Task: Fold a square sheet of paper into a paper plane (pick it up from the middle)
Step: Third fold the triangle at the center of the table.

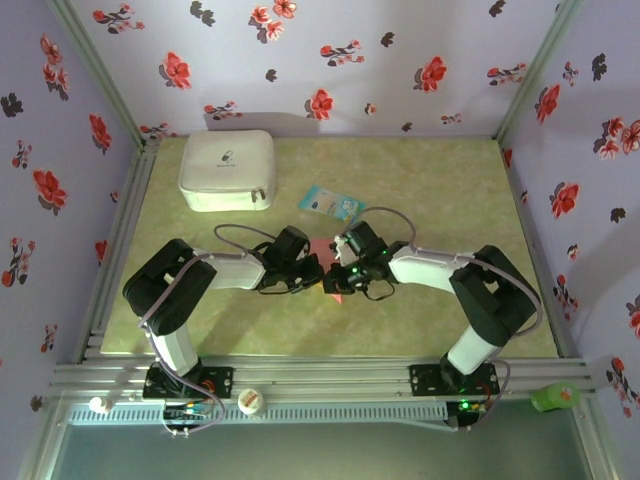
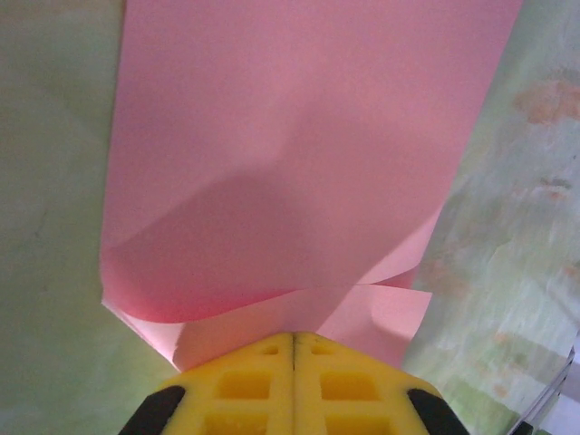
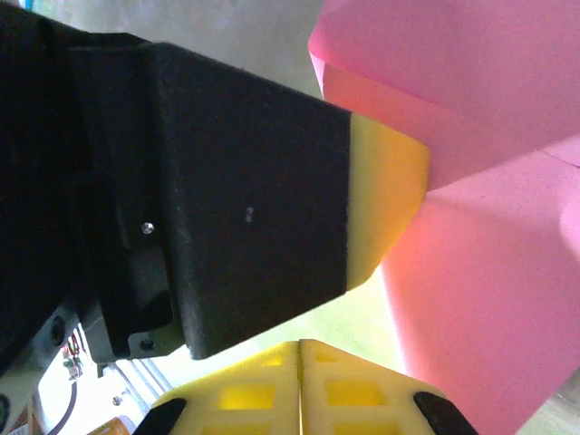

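Observation:
The square sheet of paper (image 2: 299, 136) is salmon pink and folded over into layers; whether it has the paper plane's shape I cannot tell. My left gripper (image 2: 293, 337) is shut on the sheet's near edge, pads pressed together. From above, both grippers meet mid-table, the left gripper (image 1: 316, 268) facing the right gripper (image 1: 340, 266), with pink paper (image 1: 333, 284) poking out between and below them. My right gripper (image 3: 300, 344) is shut with nothing between its pads. The paper (image 3: 489, 272) lies just to its right, and the left gripper's finger (image 3: 385, 199) is close in front.
A white case (image 1: 228, 170) sits at the back left of the green mat (image 1: 430, 190). A small light-blue packet (image 1: 330, 203) lies behind the grippers. On the front rail are a white cap (image 1: 250, 402) and a green object (image 1: 555, 397).

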Available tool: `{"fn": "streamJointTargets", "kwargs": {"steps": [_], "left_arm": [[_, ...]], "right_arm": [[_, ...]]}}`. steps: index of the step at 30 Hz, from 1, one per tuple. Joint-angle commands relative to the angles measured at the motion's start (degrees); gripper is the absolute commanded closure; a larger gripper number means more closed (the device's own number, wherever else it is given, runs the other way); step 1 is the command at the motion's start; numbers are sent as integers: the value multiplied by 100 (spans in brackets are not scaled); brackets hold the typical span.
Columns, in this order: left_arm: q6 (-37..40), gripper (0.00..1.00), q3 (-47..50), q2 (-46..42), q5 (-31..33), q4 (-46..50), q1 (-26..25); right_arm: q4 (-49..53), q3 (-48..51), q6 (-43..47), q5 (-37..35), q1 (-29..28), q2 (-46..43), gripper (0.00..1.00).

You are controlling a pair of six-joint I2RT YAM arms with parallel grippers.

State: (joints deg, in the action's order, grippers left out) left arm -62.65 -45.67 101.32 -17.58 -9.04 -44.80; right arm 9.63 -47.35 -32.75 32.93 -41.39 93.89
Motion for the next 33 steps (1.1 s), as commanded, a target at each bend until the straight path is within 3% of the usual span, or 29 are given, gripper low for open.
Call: {"fn": "streamJointTargets", "kwargs": {"steps": [1, 15, 33], "left_arm": [[120, 100, 134, 208, 140, 170, -29], [128, 100, 102, 223, 132, 174, -32], [94, 100, 163, 263, 176, 218, -13]], "right_arm": [[499, -202, 205, -249, -68, 207, 92], [562, -56, 196, -528, -71, 341, 90], [278, 487, -20, -359, -70, 55, 87]]}}
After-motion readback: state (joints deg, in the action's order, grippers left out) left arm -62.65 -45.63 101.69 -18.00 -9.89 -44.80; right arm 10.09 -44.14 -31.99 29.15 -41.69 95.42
